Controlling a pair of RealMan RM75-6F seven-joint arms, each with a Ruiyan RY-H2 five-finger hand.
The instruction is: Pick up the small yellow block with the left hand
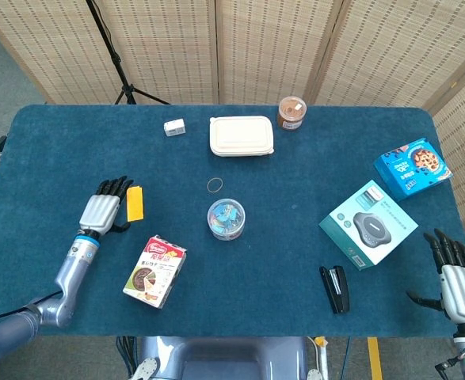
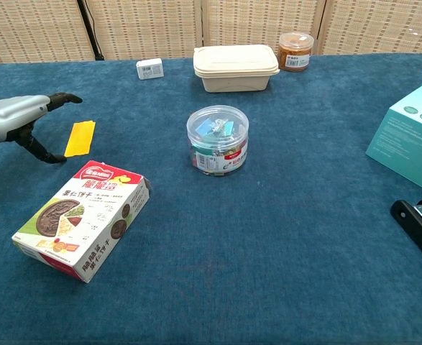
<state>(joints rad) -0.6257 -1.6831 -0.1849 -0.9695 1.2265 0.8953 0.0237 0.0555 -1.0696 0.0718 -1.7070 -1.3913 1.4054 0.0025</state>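
Note:
The small yellow block [image 1: 135, 203] lies flat on the blue table, also seen in the chest view [image 2: 80, 138]. My left hand [image 1: 105, 208] hovers just left of it, fingers straight and apart, thumb hanging down, holding nothing; in the chest view the left hand [image 2: 22, 117] reaches in from the left edge with its fingertips close to the block's far end. My right hand [image 1: 456, 279] hovers open at the table's near right corner, seen only in the head view.
A snack box [image 1: 154, 271] lies just in front of the block. A clear tub of clips [image 1: 226, 219], a rubber band [image 1: 215, 185], a cream lunch box [image 1: 242, 135], a brown jar [image 1: 292, 112], a small white box [image 1: 174, 127], a teal box [image 1: 367, 223], a blue box [image 1: 412, 167] and a black stapler [image 1: 337, 288] stand elsewhere.

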